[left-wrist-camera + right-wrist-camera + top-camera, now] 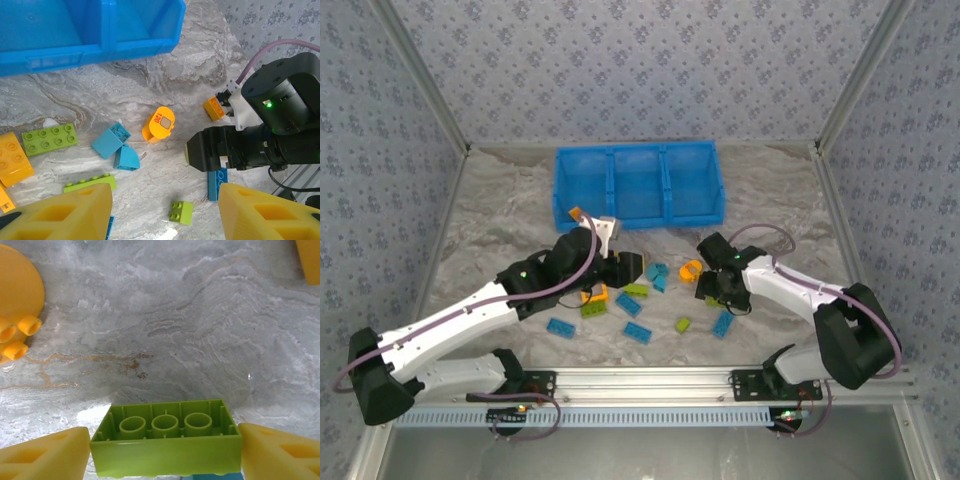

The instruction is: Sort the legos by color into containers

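A grey marbled bench [770, 200] sits between blue-grey patterned walls [640, 60]. The blue bin [620, 215] stands at the far middle, with bricks [638, 331] scattered between it and the near edge. The left gripper [162, 200] hangs spread apart and empty above them. The right gripper [165, 440] is closing on an upturned green brick [165, 462].

White arm links [450, 325], black joints [855, 340], lilac cables [575, 280], green LED [269, 104]; claw fingers [65, 212] yellow-orange wedges, recessed cutouts.
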### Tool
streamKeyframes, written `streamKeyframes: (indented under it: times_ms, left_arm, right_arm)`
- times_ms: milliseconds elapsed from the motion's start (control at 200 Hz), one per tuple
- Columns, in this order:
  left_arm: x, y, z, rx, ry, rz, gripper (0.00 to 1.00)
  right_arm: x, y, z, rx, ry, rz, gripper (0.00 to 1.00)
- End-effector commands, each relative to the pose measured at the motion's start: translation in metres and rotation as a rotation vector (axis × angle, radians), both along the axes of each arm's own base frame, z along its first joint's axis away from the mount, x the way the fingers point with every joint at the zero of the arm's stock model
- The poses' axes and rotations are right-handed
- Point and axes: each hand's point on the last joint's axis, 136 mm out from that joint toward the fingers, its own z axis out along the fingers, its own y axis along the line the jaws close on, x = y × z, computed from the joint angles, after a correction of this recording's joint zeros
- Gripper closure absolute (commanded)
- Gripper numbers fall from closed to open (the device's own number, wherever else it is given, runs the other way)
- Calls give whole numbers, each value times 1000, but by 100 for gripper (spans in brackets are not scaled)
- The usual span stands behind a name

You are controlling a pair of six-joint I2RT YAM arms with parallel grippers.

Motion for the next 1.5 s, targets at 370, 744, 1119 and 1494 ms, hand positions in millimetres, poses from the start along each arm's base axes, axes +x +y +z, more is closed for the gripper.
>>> streamKeyframes:
  times_ms: [370, 744, 1119, 1494]
  left_arm:
    - [1, 1, 25, -63, -69, 7, 42]
    - [1, 2, 29, -75, -71, 13, 42]
    - [13, 14, 47, -91, -134, 99, 42]
    - [14, 28, 34, -33, -100, 156, 43]
  right_arm:
    - [-2, -5, -12, -50, 24, 18, 24]
    - [7, -7, 15, -104, -66, 32, 41]
    - [150, 20, 110, -46, -340, 24, 40]
    - [271, 37, 71, -27, -285, 16, 40]
